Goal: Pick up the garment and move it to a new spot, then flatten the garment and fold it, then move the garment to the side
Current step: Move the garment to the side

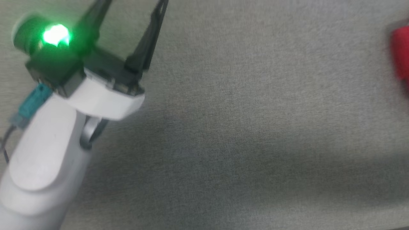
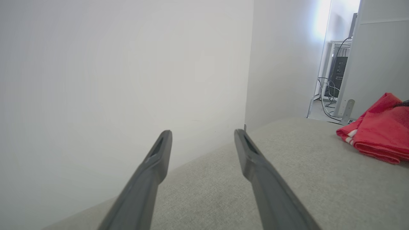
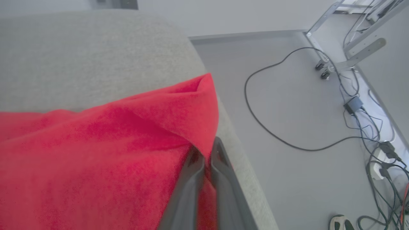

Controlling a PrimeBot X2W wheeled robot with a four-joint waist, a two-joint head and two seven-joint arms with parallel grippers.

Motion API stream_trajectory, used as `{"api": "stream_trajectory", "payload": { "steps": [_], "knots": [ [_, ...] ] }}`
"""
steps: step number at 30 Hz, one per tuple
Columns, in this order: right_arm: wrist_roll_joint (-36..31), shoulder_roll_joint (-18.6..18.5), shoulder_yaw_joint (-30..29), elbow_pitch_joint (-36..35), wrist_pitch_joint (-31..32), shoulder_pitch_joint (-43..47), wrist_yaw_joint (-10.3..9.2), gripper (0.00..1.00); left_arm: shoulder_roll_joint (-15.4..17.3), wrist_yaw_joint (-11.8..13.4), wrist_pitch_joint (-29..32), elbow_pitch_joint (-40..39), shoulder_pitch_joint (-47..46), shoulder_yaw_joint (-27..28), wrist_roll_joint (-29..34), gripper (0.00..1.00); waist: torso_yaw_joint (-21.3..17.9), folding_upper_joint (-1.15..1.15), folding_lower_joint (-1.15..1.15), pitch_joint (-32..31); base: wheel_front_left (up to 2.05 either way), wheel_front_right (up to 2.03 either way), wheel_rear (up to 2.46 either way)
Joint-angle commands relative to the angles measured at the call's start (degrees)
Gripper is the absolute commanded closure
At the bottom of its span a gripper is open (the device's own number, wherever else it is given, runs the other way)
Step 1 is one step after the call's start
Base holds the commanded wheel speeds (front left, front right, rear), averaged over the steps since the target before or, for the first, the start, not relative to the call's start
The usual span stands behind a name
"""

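Red garment (image 3: 96,143): folded into a compact stack at the corner of the grey surface (image 3: 80,48), right up against the edge, with the floor (image 3: 287,179) just beyond.
Right gripper (image 3: 207,148): fingers pressed together with a red fold nipped between them close to the tips. It has cloth, but not much of it.
Left gripper (image 2: 203,134): jaws spread wide with nothing in them, hovering over bare surface, well apart from the garment.
Step, as I read it: this is the final setting aside. The move to a new spot, flattening and folding are done, and only the setting aside is still being finished.
Risk one: that's a thin bite near the fingertips. A quick lift could let the soft fold slide out under the weight of the hanging cloth.
Risk two: the edge is the danger. If the fold slips here, the garment could go over onto the floor among the cables (image 3: 271,127).
Risk three: it's a one-point hold, so a tug could pull the folded garment out of shape. The left gripper is too far off to steady it.
Risk four: the head view is smeared, with the garment only at its right border, so it's a poor guide for judging the drop spot.
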Motion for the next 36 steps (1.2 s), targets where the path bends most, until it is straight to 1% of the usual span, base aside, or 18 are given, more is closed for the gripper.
{"api": "stream_trajectory", "payload": {
  "steps": [1, 4, 8, 13, 17, 18, 19, 20, 23, 27, 28, 33, 36],
  "knots": [
    [-1.54, -0.56, -0.31, 2.66, -2.33, -3.25, -0.08, 1.0, 0.54, -0.12, -0.25, 0.01, -3.15, -1.12, -0.23, 0.0, -1.19, 0.0, 0.0, 3.84, 0.0, 0.0, 0.0],
    [-4.26, -1.39, 0.25, 7.66, -6.25, -7.91, -0.08, 1.0, 1.23, -0.12, -0.25, 0.37, -7.46, -2.75, -0.46, 0.0, -1.36, 0.0, 0.0, 5.57, 0.0, 0.0, 0.0],
    [-8.77, -1.12, 2.7, 13.34, -11.04, -12.83, -0.08, 1.0, 1.9, -0.12, -0.25, 0.86, -10.79, -3.89, -0.88, 0.0, -1.55, 0.0, 0.0, 6.86, 0.0, 0.0, 0.0],
    [-13.18, -0.55, 4.22, 20.51, -16.77, -17.48, -0.09, 1.0, 2.96, -0.12, -0.25, 1.06, -12.17, -4.61, -1.08, 0.0, -1.81, 0.0, 0.0, 7.76, 0.0, 0.0, 0.0],
    [-15.76, 0.55, 5.08, 25.81, -19.95, -20.19, -0.08, 1.0, 3.54, -0.12, -0.25, 1.57, -11.78, -4.46, -1.32, 0.0, -1.97, 0.0, 0.0, 7.69, 0.0, 0.0, 0.0],
    [-16.17, 0.69, 5.43, 26.82, -20.73, -20.63, -0.08, 0.82, 3.49, -0.12, -0.25, 1.66, -11.42, -4.36, -1.39, 0.0, -2.04, 0.0, 0.0, 7.39, 0.0, 0.0, 0.0],
    [-16.24, 1.04, 5.88, 27.89, -21.46, -20.95, -0.08, 0.53, 3.34, -0.12, -0.25, 1.75, -11.0, -4.28, -1.45, 0.0, -2.06, 0.0, 0.0, 6.98, 0.0, 0.0, 0.0],
    [-16.13, 1.38, 6.25, 28.75, -22.26, -21.13, -0.08, 0.01, 3.2, -0.12, -0.25, 1.86, -10.47, -4.23, -1.46, 0.0, -2.04, 0.0, 0.0, 6.47, 0.0, 0.0, 0.0],
    [-15.58, 1.93, 8.01, 30.56, -24.32, -20.89, -0.08, 0.0, 2.55, -0.12, -0.25, 2.43, -8.42, -3.25, -1.51, 0.0, -1.8, 0.0, 0.0, 4.22, 0.0, 0.0, 0.0],
    [-13.95, 2.07, 11.03, 31.23, -26.64, -19.3, -0.08, 0.0, 1.03, -0.12, -0.25, 3.34, -4.17, -1.15, -1.59, 0.0, -1.08, 0.0, 0.0, 0.05, 0.0, 0.0, 0.0],
    [-13.95, 2.07, 11.03, 31.23, -26.64, -19.3, -0.08, 0.0, 1.03, -0.12, -0.25, 3.34, -4.17, -1.15, -1.59, 0.0, -1.08, 0.0, 0.0, 0.05, 0.0, 0.0, 0.0],
    [-11.07, 3.46, 17.79, 28.85, -27.86, -15.79, -0.08, 0.0, -0.87, -0.12, -0.25, 4.67, 2.74, 1.92, -1.83, 0.0, 0.46, 0.0, 0.0, -5.85, 0.0, 0.0, 0.0],
    [-8.82, 5.15, 21.55, 26.45, -28.82, -12.86, -0.08, 0.0, -2.42, -0.12, -0.25, 5.03, 7.27, 4.18, -1.93, 0.0, 1.59, 0.0, 0.0, -9.68, 0.0, 0.0, 0.0]
  ]
}}
